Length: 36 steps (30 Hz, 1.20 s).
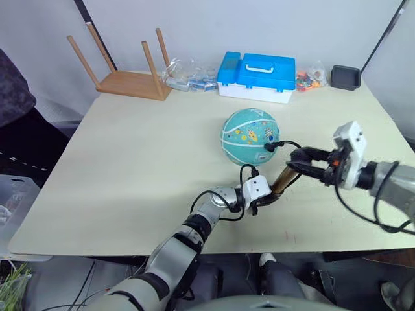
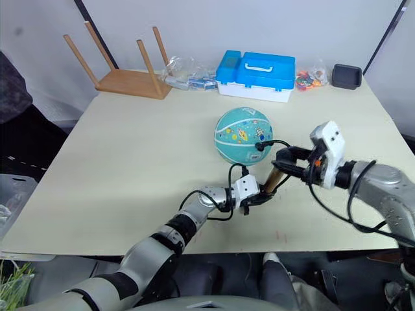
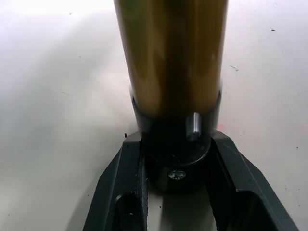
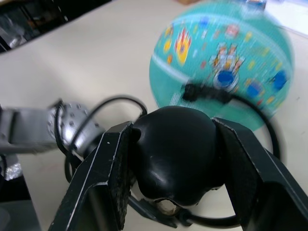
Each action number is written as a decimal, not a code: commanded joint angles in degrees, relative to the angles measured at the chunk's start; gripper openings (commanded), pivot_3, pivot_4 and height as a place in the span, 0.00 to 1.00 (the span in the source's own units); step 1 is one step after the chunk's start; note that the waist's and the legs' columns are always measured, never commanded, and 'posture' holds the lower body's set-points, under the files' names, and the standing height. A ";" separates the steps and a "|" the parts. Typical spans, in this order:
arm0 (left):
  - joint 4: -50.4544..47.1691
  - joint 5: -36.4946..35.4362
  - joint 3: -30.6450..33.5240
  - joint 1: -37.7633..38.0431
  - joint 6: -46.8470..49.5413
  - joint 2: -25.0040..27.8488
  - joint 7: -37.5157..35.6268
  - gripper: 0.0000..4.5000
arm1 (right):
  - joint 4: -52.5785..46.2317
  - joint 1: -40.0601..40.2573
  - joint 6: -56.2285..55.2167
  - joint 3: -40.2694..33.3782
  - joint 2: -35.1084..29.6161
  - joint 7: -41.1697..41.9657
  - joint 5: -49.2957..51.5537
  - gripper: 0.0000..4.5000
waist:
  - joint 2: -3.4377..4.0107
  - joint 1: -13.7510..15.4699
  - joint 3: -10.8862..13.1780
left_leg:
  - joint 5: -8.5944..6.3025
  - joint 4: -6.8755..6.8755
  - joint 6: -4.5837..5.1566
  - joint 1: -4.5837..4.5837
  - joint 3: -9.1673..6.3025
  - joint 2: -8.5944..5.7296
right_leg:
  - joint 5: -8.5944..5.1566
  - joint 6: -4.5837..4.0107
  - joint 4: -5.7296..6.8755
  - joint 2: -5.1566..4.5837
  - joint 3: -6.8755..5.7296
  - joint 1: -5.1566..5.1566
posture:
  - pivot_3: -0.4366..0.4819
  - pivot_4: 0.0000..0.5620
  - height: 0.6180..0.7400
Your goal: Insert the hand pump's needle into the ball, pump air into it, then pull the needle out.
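Observation:
The teal ball [image 1: 250, 137] rests on the table's middle, toward the back. The hand pump [image 1: 283, 179] slants just in front of it, a bronze-gold cylinder. My left gripper [image 1: 265, 200] is shut on the pump's black lower end cap [image 3: 177, 163]. My right gripper [image 1: 303, 160] is shut on the black handle [image 4: 175, 154] at the pump's upper end. The thin black hose [image 1: 286, 144] arcs from the pump to the ball's side, where the needle's black fitting [image 4: 191, 91] sits against the ball; the pin itself is hidden.
A blue and white case [image 1: 257, 76] stands at the table's back edge behind the ball. An overturned wooden stool [image 1: 127, 74] lies at the back left, plastic bags [image 1: 190, 75] beside it. A small black box [image 1: 345, 77] sits at the back right.

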 commanded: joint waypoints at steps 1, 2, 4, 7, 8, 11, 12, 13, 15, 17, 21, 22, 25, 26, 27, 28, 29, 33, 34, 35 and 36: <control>5.36 2.75 -1.48 3.06 3.07 1.92 -0.14 0.24 | -3.17 -6.64 3.79 -11.56 -5.37 -2.18 9.51 0.46 | 0.00 0.28 0.11 | -0.01 -0.01 0.01 -0.02 -0.03 0.00 | 0.00 0.00 0.00 0.00 -0.03 0.00 | 0.48 0.27 1.00; 5.51 2.82 -1.52 3.01 3.07 1.85 -0.14 0.24 | -3.00 -8.39 5.19 -12.84 -6.99 -2.88 11.85 0.46 | 0.06 0.45 0.17 | -0.01 -0.02 0.01 -0.04 -0.03 0.00 | 0.00 0.00 -0.01 0.00 -0.03 -0.02 | 0.48 0.27 1.00; 5.73 2.91 -1.56 2.84 3.08 1.72 -0.16 0.24 | -0.65 -13.74 8.92 -15.15 -10.82 -7.10 18.66 0.46 | 0.09 0.73 0.28 | -0.01 -0.02 0.02 -0.12 -0.02 -0.04 | 0.00 0.00 -0.01 -0.06 -0.04 -0.08 | 0.48 0.27 1.00; 5.88 2.98 -1.63 2.67 3.08 1.61 -0.24 0.24 | 0.99 -15.91 12.77 -16.12 -14.53 -10.66 26.40 0.46 | -0.07 1.19 0.41 | -0.01 0.00 0.02 -0.35 -0.04 -0.04 | 0.01 -0.02 -0.01 -0.36 -0.10 -0.30 | 0.48 0.27 1.00; 5.88 2.94 -1.63 2.66 3.06 1.59 -0.36 0.24 | 0.43 -14.62 13.35 -15.34 -14.71 -10.66 26.40 0.46 | -0.14 1.22 0.43 | -0.01 -0.01 0.02 -0.38 -0.08 -0.04 | 0.01 -0.03 -0.03 -0.37 -0.15 -0.30 | 0.48 0.27 1.00; 5.73 2.95 -1.76 2.78 2.98 1.55 -0.73 0.24 | -0.93 -9.47 12.01 -10.90 -11.82 -10.68 22.39 0.46 | -0.24 1.17 0.36 | -0.02 0.00 0.03 -0.44 -0.05 -0.06 | 0.01 -0.01 -0.06 -0.45 -0.15 -0.31 | 0.48 0.27 1.00; 5.58 2.95 -1.82 2.87 2.92 1.57 -0.85 0.24 | -0.88 -7.39 10.88 -8.88 -9.79 -10.79 20.55 0.46 | -0.38 1.13 0.26 | -0.02 0.01 0.04 -0.42 -0.03 -0.06 | 0.01 -0.01 -0.05 -0.45 -0.15 -0.30 | 0.48 0.27 1.00; 5.44 2.95 -1.85 2.96 2.85 1.61 -0.95 0.24 | -0.99 -5.02 9.56 -6.68 -8.33 -10.31 17.77 0.46 | -0.51 1.10 0.15 | -0.02 0.02 0.04 -0.37 -0.02 -0.06 | 0.01 -0.01 -0.03 -0.44 -0.14 -0.28 | 0.48 0.27 1.00; 5.18 2.95 -1.89 3.17 2.67 1.77 -1.11 0.24 | -0.61 0.00 6.45 -1.27 -6.53 -8.28 10.81 0.46 | -0.53 1.02 0.05 | -0.02 0.01 0.04 -0.23 -0.01 -0.06 | 0.01 0.00 -0.01 -0.41 -0.12 -0.20 | 0.48 0.27 1.00; 4.92 2.87 -1.83 3.30 2.53 2.09 -1.32 0.24 | -0.25 4.42 3.01 5.01 -4.71 -5.35 4.78 0.46 | -0.78 0.90 -0.25 | -0.02 -0.05 0.04 0.05 0.02 -0.04 | -0.01 0.01 0.01 -0.30 -0.10 0.01 | 0.48 0.27 1.00; 4.10 2.78 -1.97 3.89 2.46 2.53 -1.77 0.24 | 5.28 8.15 -6.44 16.80 1.70 -2.86 -8.68 0.46 | -1.23 -0.23 -0.89 | -0.03 -0.13 0.02 0.31 0.00 0.17 | -0.05 0.00 -0.03 0.15 -0.08 0.20 | 0.48 0.27 1.00; 3.80 2.76 -2.01 4.05 2.50 2.60 -1.89 0.24 | 7.05 8.64 -8.34 18.77 3.27 -2.50 -11.38 0.46 | -1.32 -0.49 -1.00 | -0.03 -0.15 0.02 0.37 -0.01 0.20 | -0.05 0.00 -0.03 0.18 -0.08 0.25 | 0.48 0.27 1.00; 2.70 2.65 -1.95 4.48 2.90 2.66 -2.20 0.24 | 11.77 9.80 -13.63 22.47 6.56 -1.64 -18.85 0.46 | -1.33 -0.58 -1.06 | -0.04 -0.24 0.00 0.78 0.01 0.25 | -0.19 0.19 -0.02 0.21 -0.02 0.50 | 0.48 0.27 1.00; 2.32 2.60 -1.93 4.62 3.07 2.69 -2.29 0.24 | 12.57 9.96 -14.95 22.10 7.74 -1.78 -19.90 0.46 | -1.32 -0.62 -1.08 | -0.04 -0.29 0.00 0.90 0.01 0.25 | -0.21 0.16 -0.02 0.21 -0.02 0.60 | 0.48 0.27 1.00; 1.94 2.57 -1.93 4.75 3.24 2.72 -2.36 0.24 | 12.82 9.93 -15.80 21.24 8.53 -1.88 -20.38 0.46 | -1.31 -0.62 -1.09 | -0.04 -0.38 -0.01 1.08 0.02 0.26 | -0.24 0.12 -0.02 0.23 0.06 0.69 | 0.48 0.27 1.00; 1.57 2.51 -1.90 4.90 3.41 2.76 -2.39 0.24 | 11.87 9.73 -16.17 19.84 8.30 -1.62 -20.27 0.46 | -1.31 -0.58 -1.14 | -0.05 -0.39 -0.01 1.09 0.02 0.26 | -0.24 0.12 -0.02 0.23 0.07 0.70 | 0.48 0.27 1.00; 1.29 2.47 -1.91 5.03 3.56 2.77 -2.40 0.24 | 10.38 9.38 -15.79 17.71 7.94 -1.57 -19.12 0.46 | -1.31 -0.58 -1.14 | -0.04 -0.46 -0.01 1.14 -0.01 0.28 | -0.27 0.07 -0.02 0.27 0.06 0.70 | 0.48 0.27 1.00; 0.86 2.56 -2.07 5.51 3.89 2.64 -2.11 0.24 | 2.29 6.87 -11.05 7.55 4.62 -1.80 -10.21 0.46 | -1.01 -0.33 -0.90 | -0.04 -0.46 -0.02 1.12 -0.01 0.29 | -0.27 0.06 -0.02 0.28 0.05 0.69 | 0.48 0.27 1.00; 0.83 2.58 -2.12 5.59 3.95 2.61 -2.02 0.24 | 0.76 5.99 -9.56 5.29 3.82 -1.92 -7.98 0.46 | -0.90 -0.30 -0.75 | -0.04 -0.45 -0.03 0.96 0.01 0.21 | -0.19 -0.06 -0.03 0.18 0.10 0.60 | 0.48 0.27 1.00; 1.08 2.62 -2.15 5.56 3.97 2.56 -1.86 0.24 | -1.01 4.23 -7.03 2.00 1.86 -2.04 -4.48 0.46 | -0.83 -0.27 -0.68 | -0.04 -0.44 -0.03 0.88 0.04 0.18 | -0.13 -0.15 -0.03 0.16 0.14 0.54 | 0.48 0.27 1.00; 1.44 2.65 -2.17 5.45 4.00 2.51 -1.72 0.24 | -1.95 1.68 -4.44 -1.54 -0.30 -2.54 -0.58 0.46 | -0.66 -0.24 -0.56 | -0.04 -0.42 -0.02 0.79 0.05 0.17 | -0.12 -0.15 -0.03 0.14 0.15 0.47 | 0.48 0.27 1.00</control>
